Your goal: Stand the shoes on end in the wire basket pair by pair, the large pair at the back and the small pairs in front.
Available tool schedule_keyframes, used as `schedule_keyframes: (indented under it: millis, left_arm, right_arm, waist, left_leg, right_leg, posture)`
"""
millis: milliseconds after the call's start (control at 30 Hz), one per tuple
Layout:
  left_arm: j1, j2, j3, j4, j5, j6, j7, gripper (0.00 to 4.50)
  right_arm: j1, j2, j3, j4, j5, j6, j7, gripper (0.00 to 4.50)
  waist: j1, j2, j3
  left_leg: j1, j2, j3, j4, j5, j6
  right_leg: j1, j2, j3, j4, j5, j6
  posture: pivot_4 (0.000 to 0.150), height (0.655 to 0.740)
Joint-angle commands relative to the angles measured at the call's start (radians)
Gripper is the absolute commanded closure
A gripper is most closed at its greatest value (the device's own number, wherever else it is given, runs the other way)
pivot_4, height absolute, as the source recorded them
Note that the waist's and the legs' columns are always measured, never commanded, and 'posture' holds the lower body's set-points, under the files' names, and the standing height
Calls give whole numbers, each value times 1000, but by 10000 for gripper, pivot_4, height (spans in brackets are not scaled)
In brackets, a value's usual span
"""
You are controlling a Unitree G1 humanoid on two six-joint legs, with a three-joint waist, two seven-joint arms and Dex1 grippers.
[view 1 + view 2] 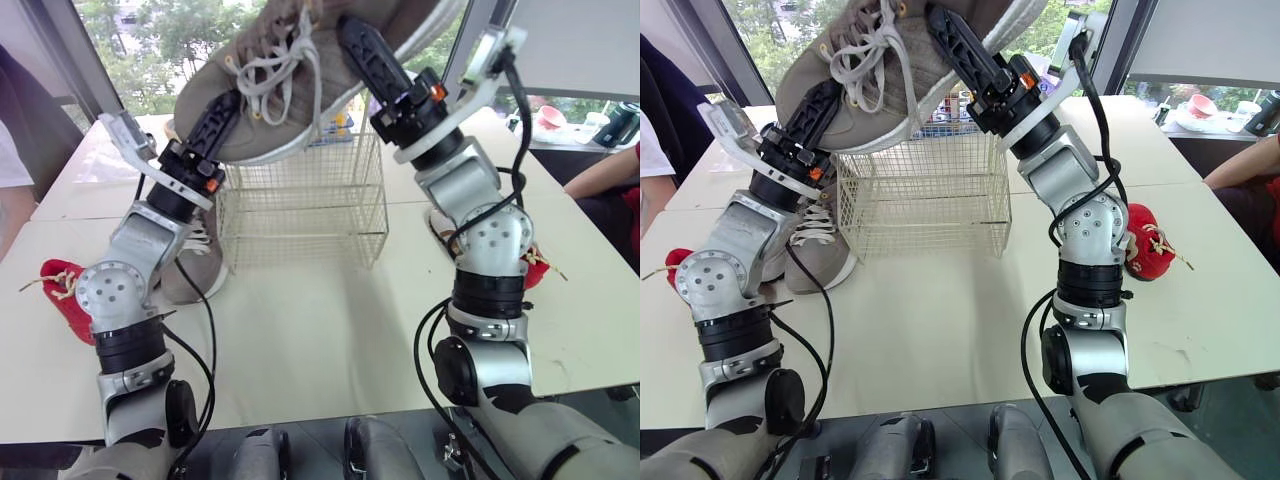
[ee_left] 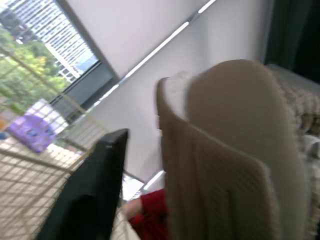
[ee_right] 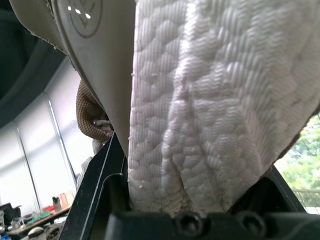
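Left gripper (image 1: 222,115) opening, right gripper (image 1: 352,42) clamped on the large grey shoe (image 1: 290,90), held level above the wire basket (image 1: 300,215); its mate (image 1: 820,255) sits beside the basket. We judge the back pair in hand: next, tip it on end and lower it rearward

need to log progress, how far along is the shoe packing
Done: nothing; the wire basket looks empty. In hand: the right tool holds one large grey shoe above it. Left: its mate beside the basket and the red shoes on the table.
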Motion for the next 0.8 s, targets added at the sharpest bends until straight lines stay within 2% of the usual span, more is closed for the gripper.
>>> schedule_keyframes:
  millis: [33, 200, 367, 467, 567, 667, 800]
  left_arm:
    - [4, 96, -70, -115, 76, 56, 13, 1235]
    - [63, 224, -119, -274, 154, 92, 24, 1235]
    - [163, 308, -86, -411, 116, 123, 77, 1235]
    - [250, 355, -53, -475, 70, 130, 73, 1235]
    - [401, 400, 0, -533, 66, 125, 38, 1235]
    - [496, 420, 36, -572, 43, 103, 40, 1235]
    - [532, 413, 54, -589, 26, 62, 78, 1235]
  right_arm:
    - [-159, -48, -39, -10, 45, -27, 71, 27390]
    - [-329, -203, -66, 235, -75, -126, 247, 27390]
    - [-545, -353, 15, 697, -334, -387, 530, 27390]
    - [-642, -372, 71, 922, -473, -554, 655, 27390]
    - [-706, -366, 122, 1086, -597, -707, 746, 27390]
    - [-740, -353, 148, 1184, -676, -784, 809, 27390]
    - [-741, -336, 197, 1269, -801, -895, 813, 27390]
  waist:
    - [-1, 0, 0]
    - [2, 0, 0]
    - [-1, 0, 1]
    - [-9, 1, 1]
    - [-22, 1, 1]
    - [-24, 2, 2]
    - [-10, 2, 2]
  left_leg:
    - [0, 0, 0, 0, 0, 0]
    - [0, 0, 0, -2, 0, 0]
    - [0, -1, 1, -2, 0, 1]
    - [0, 0, 1, -3, -1, 1]
    - [1, 1, 3, -4, 0, 0]
    - [-2, 1, 3, -4, 0, -1]
    - [-3, 1, 4, -4, 0, -1]
  right_leg:
    - [-1, 0, 0, 0, 0, 0]
    - [-1, 0, 0, -1, 0, 0]
    - [-1, 0, 1, -2, 0, 0]
    - [-1, 0, 1, -3, 0, 0]
    - [-3, 1, 3, -2, 0, 0]
    - [-7, 1, 3, 0, 0, -1]
    - [-7, -1, 3, 0, 0, -1]
  posture:
    - [1500, 7400]
    - [1500, 7400]
    - [1500, 7400]
    - [1500, 7400]
    - [1500, 7400]
    - [1500, 7400]
    - [1500, 7400]
